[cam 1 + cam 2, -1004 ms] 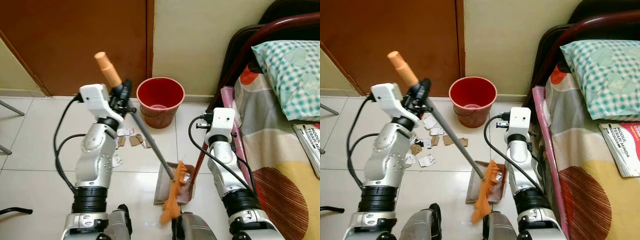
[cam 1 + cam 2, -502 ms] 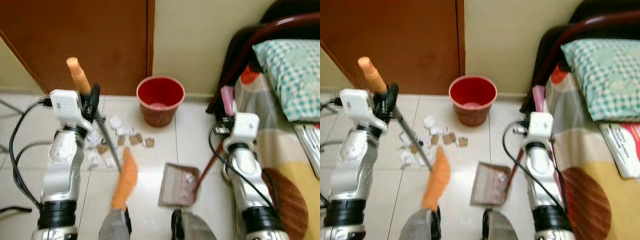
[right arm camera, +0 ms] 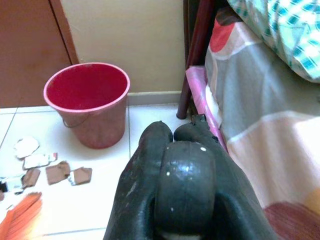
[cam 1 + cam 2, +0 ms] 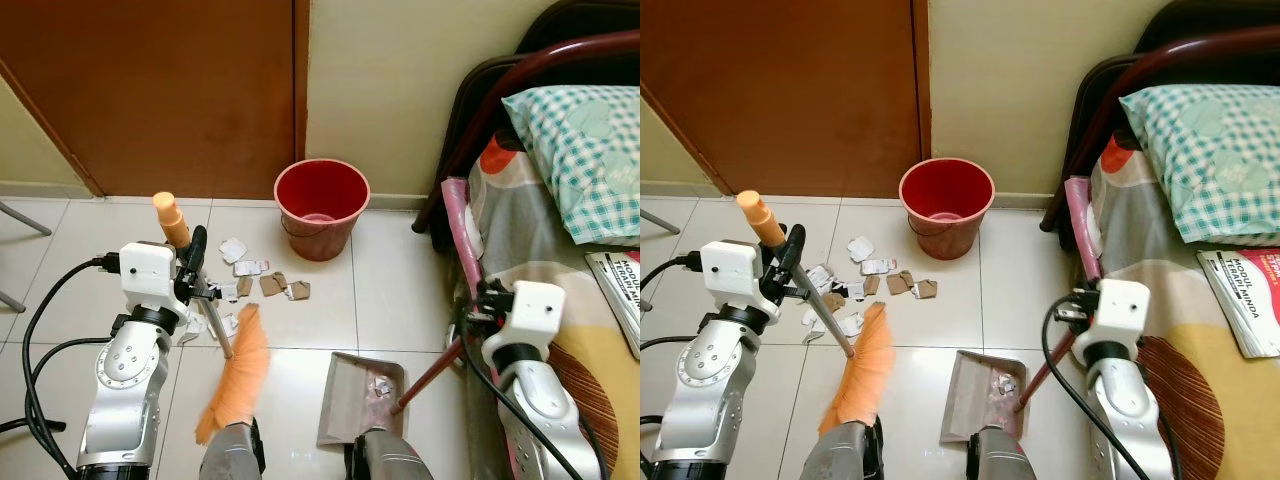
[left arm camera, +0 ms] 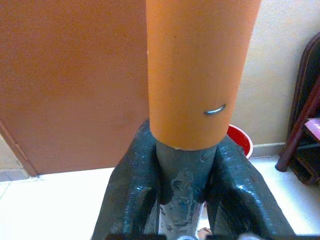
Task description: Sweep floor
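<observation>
My left gripper (image 4: 197,262) is shut on the grey shaft of a broom, just below its orange grip (image 4: 171,218). The orange bristles (image 4: 235,377) rest on the tiles by my feet, left of the dustpan (image 4: 358,400). The brown dustpan lies flat on the floor with a few scraps in it. Its red handle (image 4: 430,373) rises to my right gripper (image 4: 472,318), which is shut on the handle's black end (image 3: 183,190). Several paper and cardboard scraps (image 4: 262,285) lie on the tiles between the broom and a red bucket (image 4: 321,204).
The red bucket stands against the cream wall beside a brown door (image 4: 170,90). A bed (image 4: 560,250) with a dark red frame, patterned sheet and checked pillow (image 4: 580,150) runs along my right. A book (image 4: 620,285) lies on it. A metal leg (image 4: 20,215) shows far left.
The broom swung left off the dustpan and its bristles now sit on the tiles left of it. Both arms pulled back, the left one also lower; the dustpan shifted slightly right.
</observation>
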Tool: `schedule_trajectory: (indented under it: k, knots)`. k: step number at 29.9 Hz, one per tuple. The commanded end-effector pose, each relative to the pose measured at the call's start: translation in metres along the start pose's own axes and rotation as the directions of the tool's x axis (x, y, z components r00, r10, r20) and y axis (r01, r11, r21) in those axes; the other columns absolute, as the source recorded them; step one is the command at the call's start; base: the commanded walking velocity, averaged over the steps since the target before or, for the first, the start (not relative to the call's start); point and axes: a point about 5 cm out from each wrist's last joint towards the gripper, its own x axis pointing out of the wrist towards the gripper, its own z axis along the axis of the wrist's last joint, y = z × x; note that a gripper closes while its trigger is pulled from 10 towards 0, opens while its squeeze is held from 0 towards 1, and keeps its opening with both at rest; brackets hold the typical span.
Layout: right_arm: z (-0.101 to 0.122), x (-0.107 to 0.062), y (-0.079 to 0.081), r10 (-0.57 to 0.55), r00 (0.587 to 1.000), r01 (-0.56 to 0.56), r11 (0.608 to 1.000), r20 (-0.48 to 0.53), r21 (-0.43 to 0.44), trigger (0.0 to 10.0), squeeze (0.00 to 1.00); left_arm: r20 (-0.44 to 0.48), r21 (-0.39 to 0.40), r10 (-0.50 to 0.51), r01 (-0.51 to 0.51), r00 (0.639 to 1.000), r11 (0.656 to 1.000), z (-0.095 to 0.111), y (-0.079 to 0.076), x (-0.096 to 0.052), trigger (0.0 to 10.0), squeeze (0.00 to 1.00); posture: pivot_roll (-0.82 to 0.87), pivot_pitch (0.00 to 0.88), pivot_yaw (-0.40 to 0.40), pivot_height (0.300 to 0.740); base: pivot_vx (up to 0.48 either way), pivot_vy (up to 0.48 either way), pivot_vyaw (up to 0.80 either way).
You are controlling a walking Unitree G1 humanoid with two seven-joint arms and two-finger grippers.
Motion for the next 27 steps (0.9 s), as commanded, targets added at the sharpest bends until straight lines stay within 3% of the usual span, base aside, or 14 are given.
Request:
schedule_trajectory:
  k: [1,8,12,13,14,17,18,19,20,24,27]
  knots:
    - [-0.014,-0.014,0.0,0.019,0.994,-0.018,1.0,-0.106,0.018,10.0,0.0,-0.08,-0.004,0.011,-0.011,0.997,1.0,-0.018,-0.001,-0.009,10.0,0.0,-0.03,0.086,-0.011,0.74,0.0,0.0,0.0]
    - [-0.022,-0.049,-0.02,0.029,0.976,-0.034,0.999,-0.217,-0.015,10.0,0.0,-0.162,0.008,-0.009,0.01,0.987,1.0,-0.042,-0.007,-0.021,10.0,0.0,-0.05,0.022,-0.01,0.74,0.0,0.0,0.0]
    - [-0.02,-0.043,-0.02,0.018,0.985,-0.014,1.0,-0.172,0.025,10.0,0.0,-0.169,0.01,0.002,0.0,0.986,1.0,-0.045,-0.004,-0.02,10.0,0.0,-0.05,0.008,-0.005,0.74,0.0,0.0,0.0]
    - [-0.017,-0.037,-0.018,0.013,0.99,-0.009,1.0,-0.143,0.028,4.4,0.0,-0.162,0.011,-0.001,0.003,0.987,1.0,-0.044,-0.005,-0.018,10.0,0.0,-0.04,0.002,0.004,0.74,0.0,0.0,0.0]
    - [-0.013,-0.024,-0.009,0.023,0.995,-0.02,0.999,-0.1,0.027,0.0,0.0,-0.149,0.015,-0.007,0.009,0.989,1.0,-0.042,-0.007,-0.013,10.0,0.0,-0.04,0.001,0.007,0.74,0.0,0.0,0.0]
    - [-0.01,-0.017,-0.003,0.035,0.996,-0.033,0.999,-0.079,0.03,0.0,0.0,-0.139,0.016,-0.009,0.012,0.99,1.0,-0.04,-0.008,-0.01,10.0,0.0,-0.04,0.0,0.018,0.74,0.0,0.0,0.0]
    - [-0.009,-0.012,0.002,0.049,0.996,-0.047,0.999,-0.074,0.028,2.9,0.0,-0.129,0.016,-0.014,0.016,0.992,1.0,-0.039,-0.01,-0.007,10.0,0.0,-0.04,0.0,0.018,0.74,0.0,0.0,0.0]
    - [-0.007,-0.009,0.006,0.058,0.996,-0.056,0.998,-0.071,0.025,4.9,0.0,-0.122,0.016,-0.017,0.019,0.992,1.0,-0.038,-0.011,-0.005,10.0,0.0,-0.03,0.002,0.026,0.74,0.0,0.0,0.0]
    - [-0.006,-0.005,0.011,0.077,0.995,-0.076,0.997,-0.067,0.015,10.0,0.0,-0.118,0.015,-0.02,0.021,0.993,1.0,-0.037,-0.012,-0.004,10.0,0.0,-0.03,0.004,0.029,0.74,0.0,0.0,0.0]
    - [-0.005,0.002,0.026,0.184,0.981,-0.187,0.982,-0.067,-0.039,10.0,0.0,-0.137,0.007,-0.041,0.042,0.99,0.999,-0.041,-0.014,-0.006,10.0,0.0,-0.05,0.036,0.053,0.74,0.0,0.0,0.0]
    - [-0.003,0.008,0.021,0.19,0.981,-0.193,0.977,-0.049,-0.085,10.0,0.0,-0.155,0.007,-0.073,0.075,0.985,0.997,-0.045,-0.02,-0.012,10.0,0.0,-0.04,0.034,0.034,0.74,0.0,0.0,0.0]
